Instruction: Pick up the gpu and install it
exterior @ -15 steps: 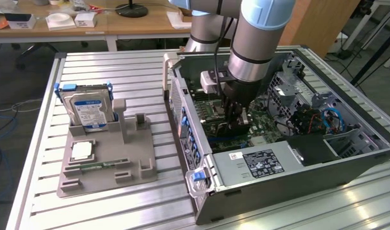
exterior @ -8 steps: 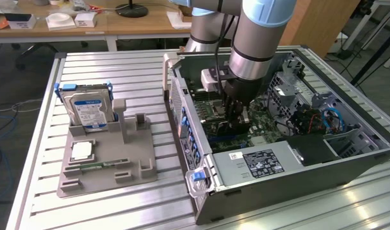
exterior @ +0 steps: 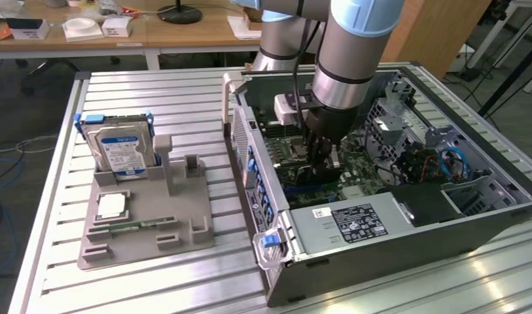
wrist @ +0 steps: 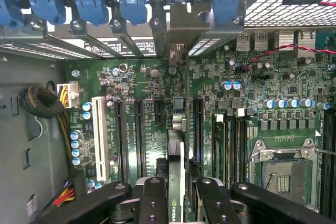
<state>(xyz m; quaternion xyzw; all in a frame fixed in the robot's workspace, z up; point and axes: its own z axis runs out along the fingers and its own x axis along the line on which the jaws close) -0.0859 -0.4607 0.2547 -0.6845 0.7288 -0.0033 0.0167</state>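
A: Exterior view: arm is down inside the open PC case [exterior: 406, 196] on the tabletop [exterior: 161, 281]. Claw [exterior: 322, 157] sits low over the motherboard [exterior: 288, 154], gpu [exterior: 320, 171] under it, edge-on. Install step, by my read.

B: Wrist view?

A: Claw [wrist: 182, 192] is part-closed, fingers [wrist: 152, 198] pinching the gpu [wrist: 176, 171] on both faces. Card stands upright over the slots, bracket end toward the rear bay. Seating needs slot alignment, then a straight push.
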